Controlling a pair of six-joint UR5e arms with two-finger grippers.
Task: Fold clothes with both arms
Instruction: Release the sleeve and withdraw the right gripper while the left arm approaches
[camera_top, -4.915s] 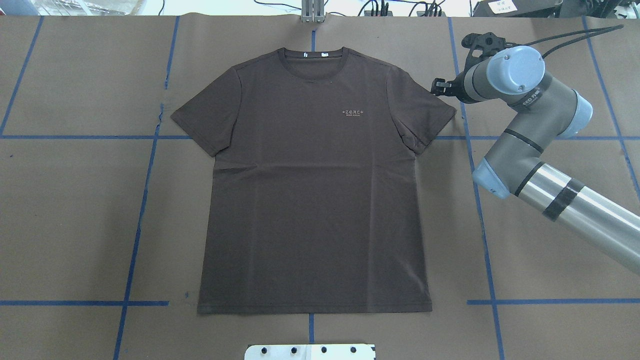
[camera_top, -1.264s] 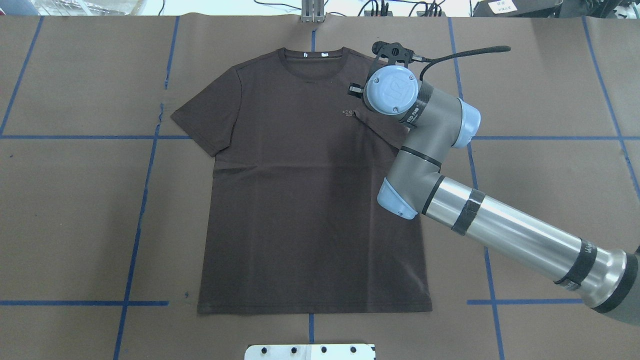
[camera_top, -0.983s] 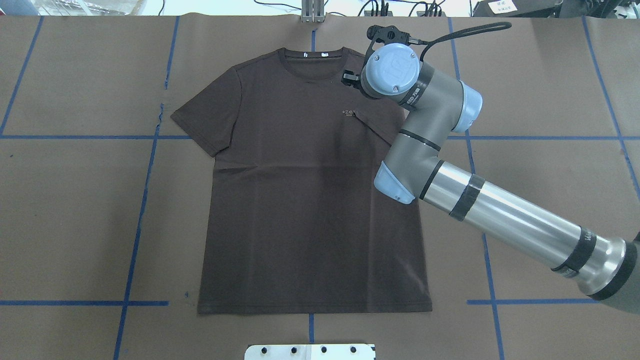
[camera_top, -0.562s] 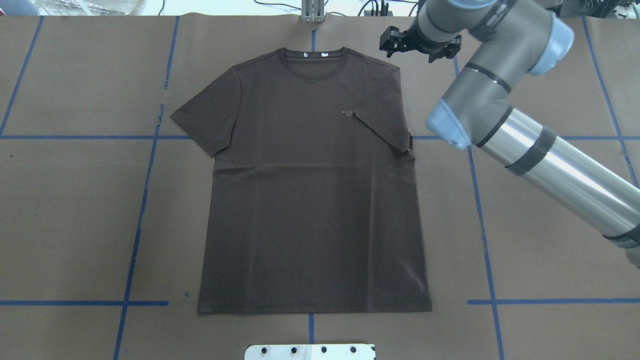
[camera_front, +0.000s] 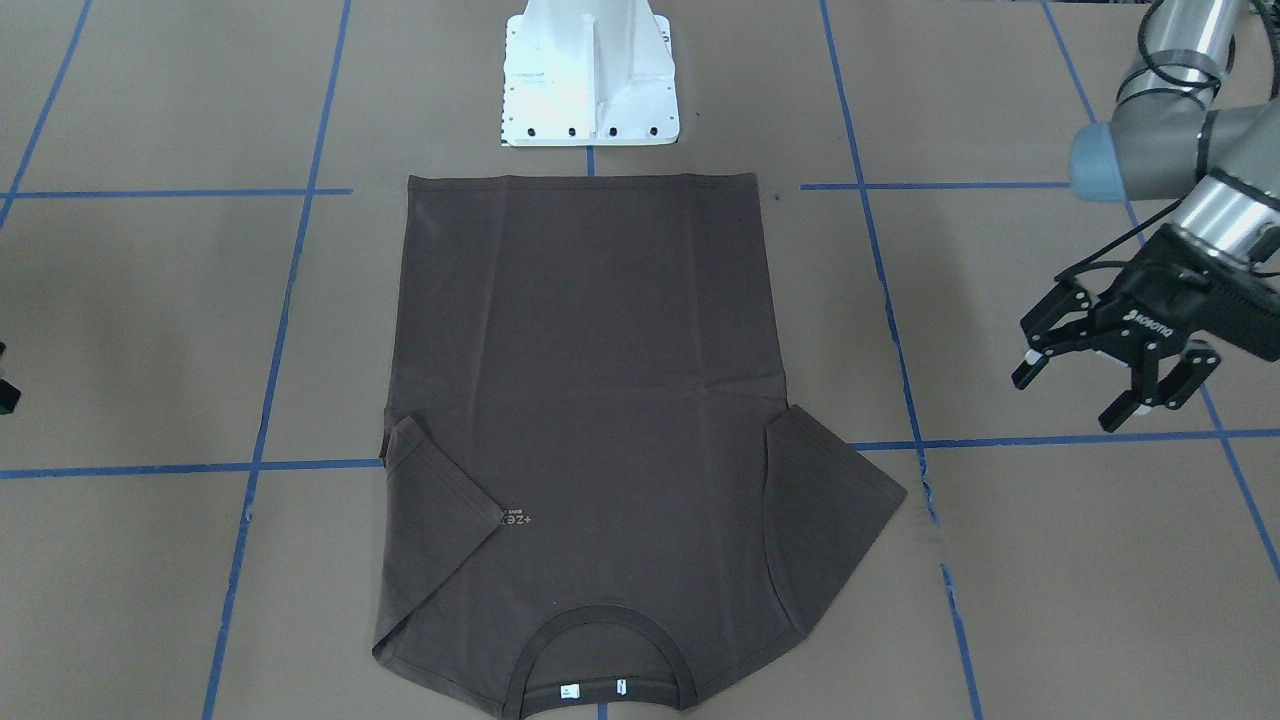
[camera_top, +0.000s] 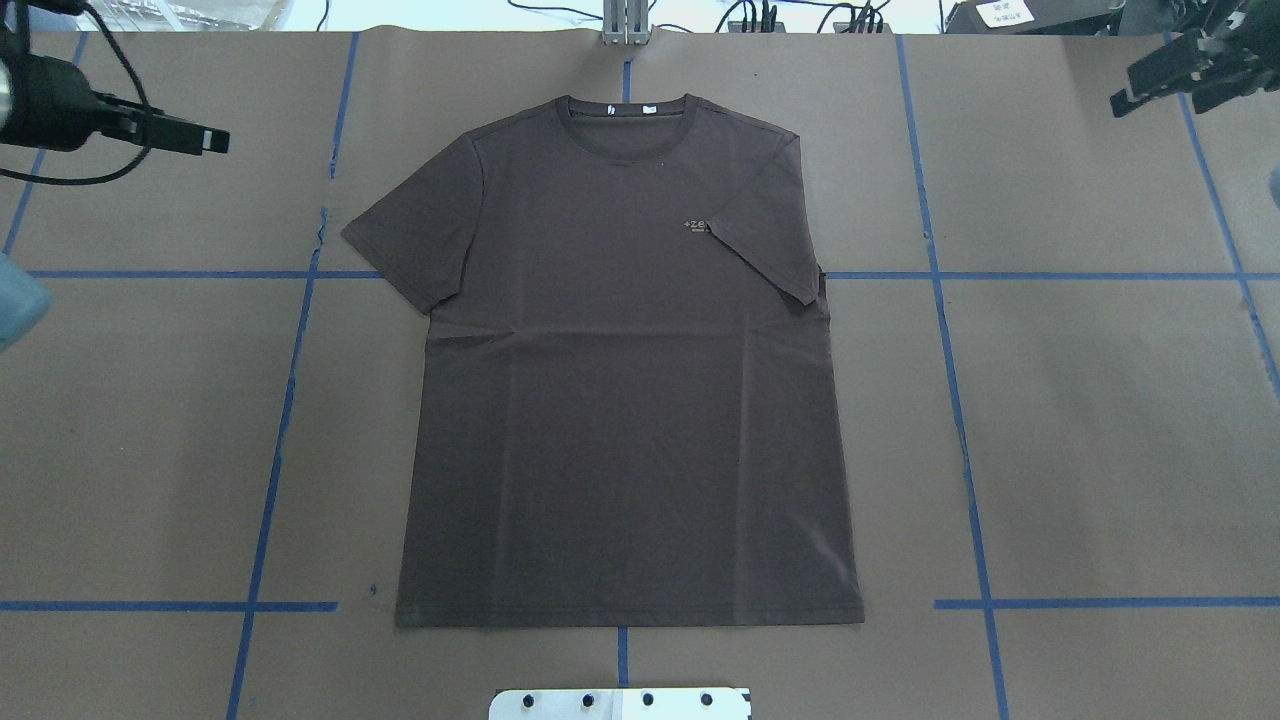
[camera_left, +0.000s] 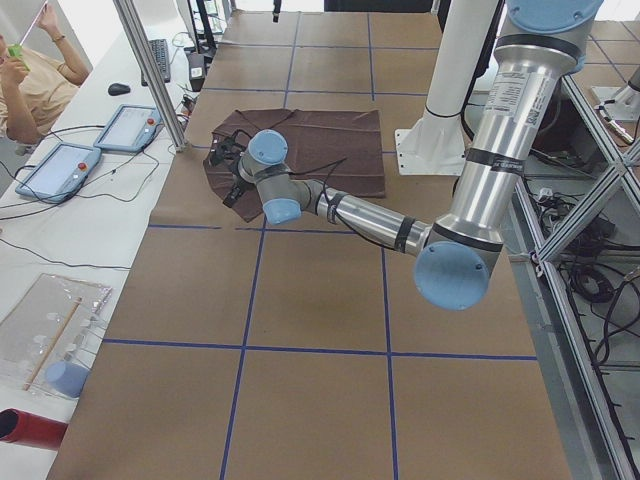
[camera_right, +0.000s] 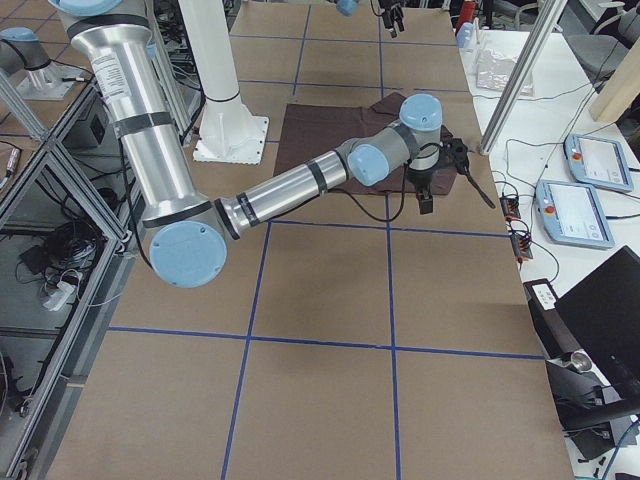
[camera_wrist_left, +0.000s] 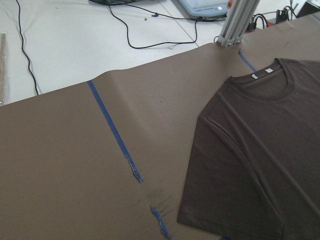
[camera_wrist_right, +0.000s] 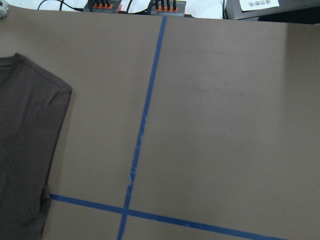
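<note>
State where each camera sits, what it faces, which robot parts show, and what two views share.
Front: across the table, facing the robot, looking down on the T-shirt; base, open left jaws.
Overhead: behind the robot, looking forward and down; left jaws and right jaws at top corners.
Left side: table's left end; left arm near.
Right side: opposite end; right arm near.
Left wrist: down at flat sleeve; no robot.
Right wrist: down at folded sleeve; no robot.
Shared: front and overhead show the collar.

Bright even overhead light, faint soft shadows, sharp focus, mild glare along the metal right arm (camera_right: 140, 130).
</note>
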